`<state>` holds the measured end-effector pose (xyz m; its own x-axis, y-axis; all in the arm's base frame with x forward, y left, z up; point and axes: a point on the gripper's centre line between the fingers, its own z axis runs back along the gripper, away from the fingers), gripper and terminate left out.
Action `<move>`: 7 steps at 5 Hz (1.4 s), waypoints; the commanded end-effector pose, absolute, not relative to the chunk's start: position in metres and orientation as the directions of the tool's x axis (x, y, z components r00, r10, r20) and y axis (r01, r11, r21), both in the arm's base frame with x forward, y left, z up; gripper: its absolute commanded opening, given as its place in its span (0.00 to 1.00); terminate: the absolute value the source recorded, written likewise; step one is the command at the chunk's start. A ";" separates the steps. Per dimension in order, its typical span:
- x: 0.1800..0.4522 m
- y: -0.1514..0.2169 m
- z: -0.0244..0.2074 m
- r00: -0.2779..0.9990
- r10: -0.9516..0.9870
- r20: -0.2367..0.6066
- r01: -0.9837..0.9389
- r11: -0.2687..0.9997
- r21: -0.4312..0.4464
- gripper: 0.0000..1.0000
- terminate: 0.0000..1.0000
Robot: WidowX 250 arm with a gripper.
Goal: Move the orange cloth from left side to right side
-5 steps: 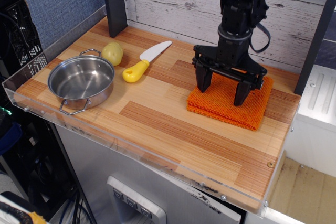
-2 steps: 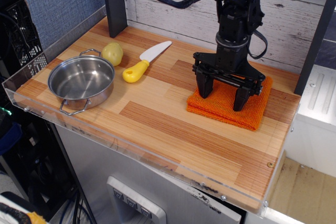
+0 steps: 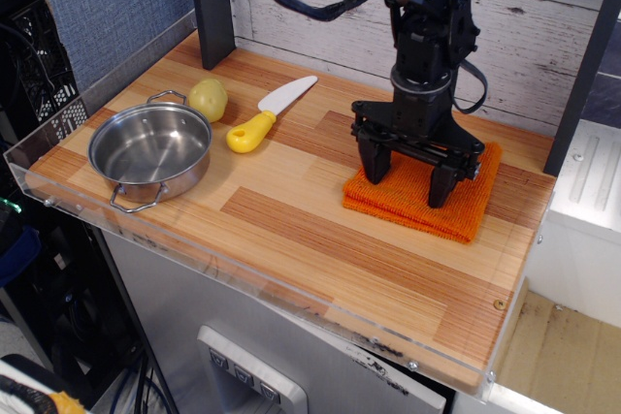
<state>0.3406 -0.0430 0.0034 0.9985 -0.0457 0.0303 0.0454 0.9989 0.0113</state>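
One orange cloth, one steel pan, one potato, one knife (yellow-handled), one gripper.

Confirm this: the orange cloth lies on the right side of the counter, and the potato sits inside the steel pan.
Wrong on the potato: observation.image shows it on the counter behind the steel pan, not inside. The orange cloth does lie on the right.
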 end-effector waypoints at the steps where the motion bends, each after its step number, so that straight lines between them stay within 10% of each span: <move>1: 0.292 -0.043 -0.013 0.996 -0.039 -0.084 0.037 0.999 -0.019 1.00 0.00; 7: 0.224 -0.051 -0.010 0.986 -0.100 -0.130 0.096 0.995 -0.033 1.00 0.00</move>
<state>0.2453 -0.0535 0.0012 0.9918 -0.1155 -0.0541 0.1134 0.9927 -0.0400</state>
